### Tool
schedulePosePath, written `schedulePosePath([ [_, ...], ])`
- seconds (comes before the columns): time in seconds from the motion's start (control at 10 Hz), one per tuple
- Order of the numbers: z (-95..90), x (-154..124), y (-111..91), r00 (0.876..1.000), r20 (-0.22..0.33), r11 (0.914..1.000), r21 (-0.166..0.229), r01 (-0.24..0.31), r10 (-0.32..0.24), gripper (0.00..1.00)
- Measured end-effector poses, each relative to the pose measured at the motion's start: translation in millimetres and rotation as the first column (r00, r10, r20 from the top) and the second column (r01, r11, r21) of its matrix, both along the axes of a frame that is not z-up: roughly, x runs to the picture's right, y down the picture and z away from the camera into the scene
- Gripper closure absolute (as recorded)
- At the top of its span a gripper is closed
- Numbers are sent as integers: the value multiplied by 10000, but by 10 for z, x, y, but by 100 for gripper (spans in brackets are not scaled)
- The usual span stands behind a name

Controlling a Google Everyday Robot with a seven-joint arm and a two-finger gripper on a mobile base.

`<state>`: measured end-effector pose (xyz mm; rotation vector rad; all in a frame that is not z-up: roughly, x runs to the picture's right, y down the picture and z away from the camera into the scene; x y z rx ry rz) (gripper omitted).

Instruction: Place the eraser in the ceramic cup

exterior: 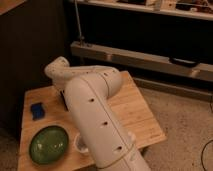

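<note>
Black eraser [64, 104] just under claw [62, 93]

One wooden table [142, 117] is carrying one green plate [49, 144], one ceramic cup [78, 144], one blue block [37, 110] and one eraser [64, 104], while one gripper [62, 94] is hanging just above the eraser, behind one white arm [95, 120]

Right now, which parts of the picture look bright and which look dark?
In the camera view, the white arm and wooden table are brightly lit; the wall behind is in deep shadow; the eraser, on the table beside the blue block, sits dark under the pale gripper.
</note>
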<state>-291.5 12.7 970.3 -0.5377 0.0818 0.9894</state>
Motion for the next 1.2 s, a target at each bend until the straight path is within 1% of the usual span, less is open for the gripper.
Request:
schedulePosePath([
  [0.1, 45, 14, 74, 10000, -5, 9998, -200, -20, 20, 20],
  [0.2, 72, 59, 101, 10000, -26, 9994, -319, -96, 95, 20],
  [0.4, 106, 165, 127, 9991, 60, 9970, -645, -425, 430, 20],
  [0.6, 122, 256, 155, 9984, 85, 9946, -876, -549, 559, 20],
  [0.8, 97, 215, 231, 9981, 227, 9927, -1074, -541, 568, 20],
  [1.0, 46, 207, 202, 9967, 414, 9908, -1189, -650, 703, 20],
  [1.1, 12, 223, 169, 9924, 727, 9859, -1426, -878, 989, 20],
  [1.2, -29, 278, 117, 9813, 1201, 9752, -1811, -1270, 1501, 20],
])
